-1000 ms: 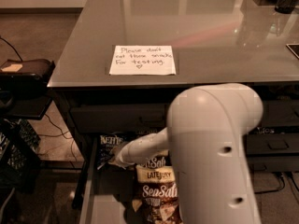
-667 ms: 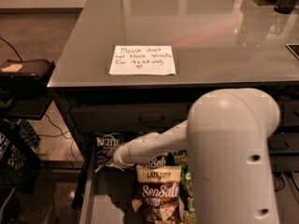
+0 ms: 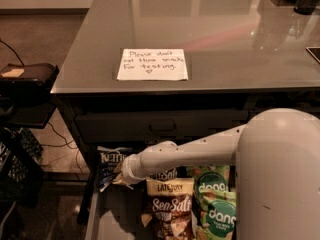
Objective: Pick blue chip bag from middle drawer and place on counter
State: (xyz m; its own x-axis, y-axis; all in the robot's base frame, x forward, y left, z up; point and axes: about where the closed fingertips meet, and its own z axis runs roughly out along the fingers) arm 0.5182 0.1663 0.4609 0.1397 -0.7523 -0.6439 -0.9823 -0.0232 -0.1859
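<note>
light: dim, warm | glare: counter [image 3: 225, 34] | shadow: middle drawer [image 3: 110, 219], gripper [image 3: 121, 178] inside by blue chip bag [image 3: 107, 160]

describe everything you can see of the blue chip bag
The blue chip bag is dark navy and crinkly, with white block lettering across its top. It stands roughly upright in the back left corner of the open middle drawer, left of a brown Sea Salt bag. The gripper is at its lower right edge, and the arm hides that side of the bag.
</note>
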